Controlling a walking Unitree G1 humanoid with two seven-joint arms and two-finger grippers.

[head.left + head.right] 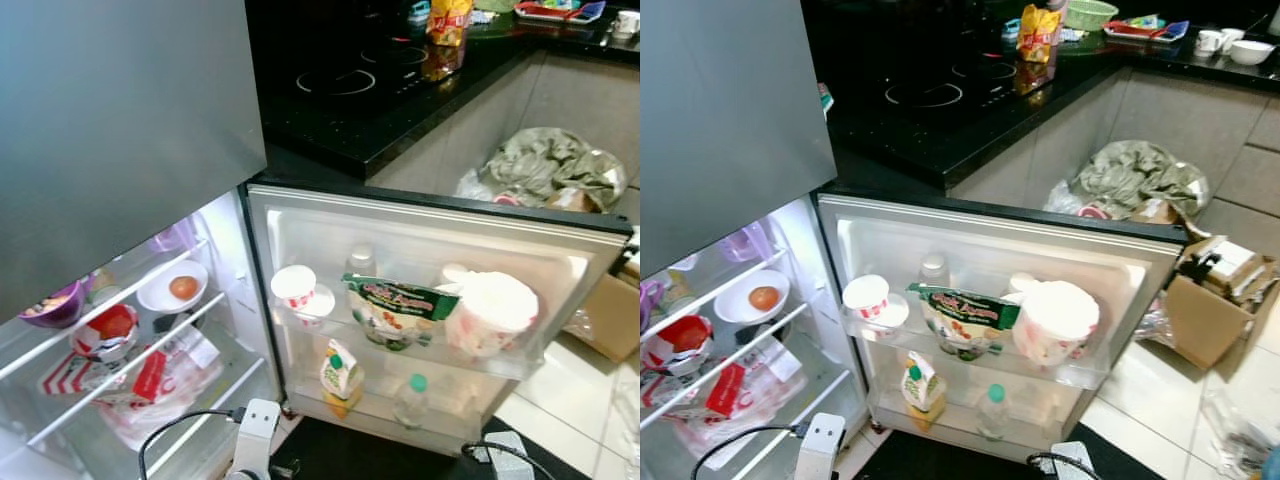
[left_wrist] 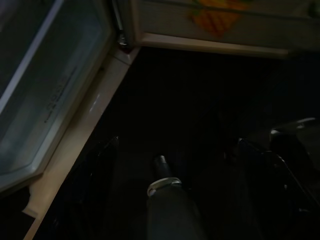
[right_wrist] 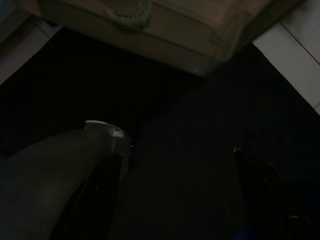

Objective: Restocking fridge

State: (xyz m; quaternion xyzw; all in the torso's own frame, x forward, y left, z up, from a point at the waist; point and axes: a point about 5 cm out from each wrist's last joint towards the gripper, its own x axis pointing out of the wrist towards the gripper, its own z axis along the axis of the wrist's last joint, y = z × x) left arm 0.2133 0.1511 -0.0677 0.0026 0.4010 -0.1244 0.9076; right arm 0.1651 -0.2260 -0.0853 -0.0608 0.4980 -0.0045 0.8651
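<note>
We face open fridge [image 1: 300,215]. Both arms hang low; left gripper [image 2: 175,165] and right gripper [image 3: 175,170] released, holding nothing. Door shelf holds snack bag [image 1: 395,310], soft, crinkly: we judge pinch top edge. Bottle [image 1: 412,400] below, slippery.

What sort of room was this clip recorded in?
Most likely a home kitchen: an open white fridge door stocked with cups, a milk carton and a bottle, a black glass induction hob set in a dark countertop, and white cups on the far counter.

Partly legible text on snack bag.
</note>
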